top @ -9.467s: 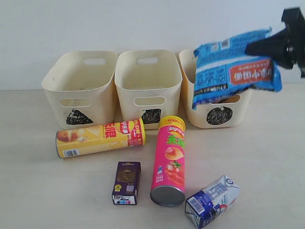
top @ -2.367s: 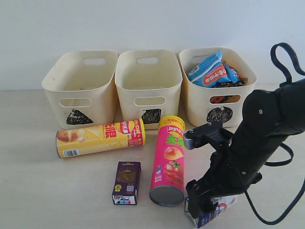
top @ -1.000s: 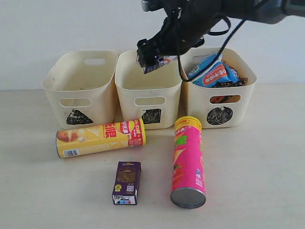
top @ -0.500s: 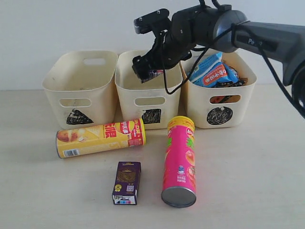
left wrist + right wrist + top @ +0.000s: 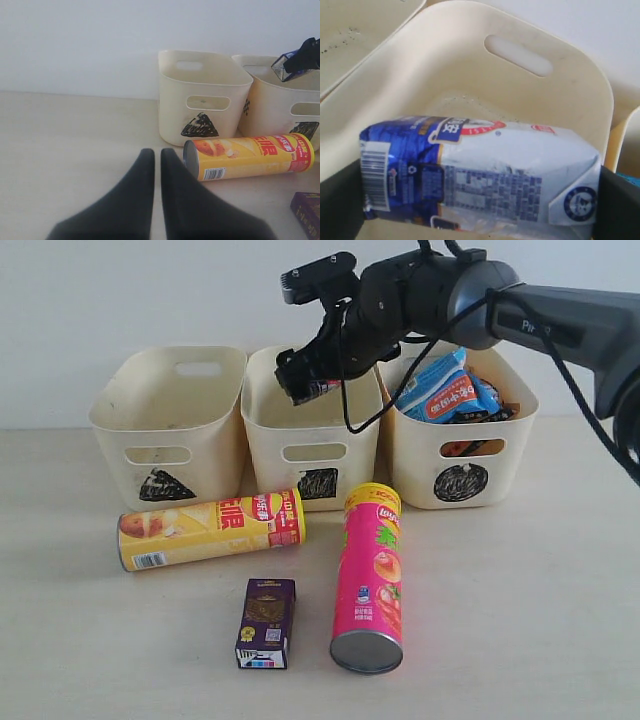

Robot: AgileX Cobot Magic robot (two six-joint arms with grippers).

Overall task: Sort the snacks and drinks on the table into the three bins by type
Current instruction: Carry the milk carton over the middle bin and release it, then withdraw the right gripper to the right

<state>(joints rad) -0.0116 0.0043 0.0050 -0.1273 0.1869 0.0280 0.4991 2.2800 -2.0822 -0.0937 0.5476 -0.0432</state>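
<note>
My right gripper is shut on the blue and white drink carton, gripped end to end, just above the open middle bin marked with a square. On the table lie the yellow chip tube, the pink chip tube and the dark purple carton. The triangle bin stands at the left. The circle bin at the right holds blue foil packets. My left gripper is shut and empty, well above the table.
The three bins stand side by side against the pale back wall. The right arm's black cable loops over the middle and right bins. The middle bin's floor holds nothing.
The right gripper has come down a little with the carton over the middle bin. The pink tube has rolled to the left on the table. The left gripper has not moved.
</note>
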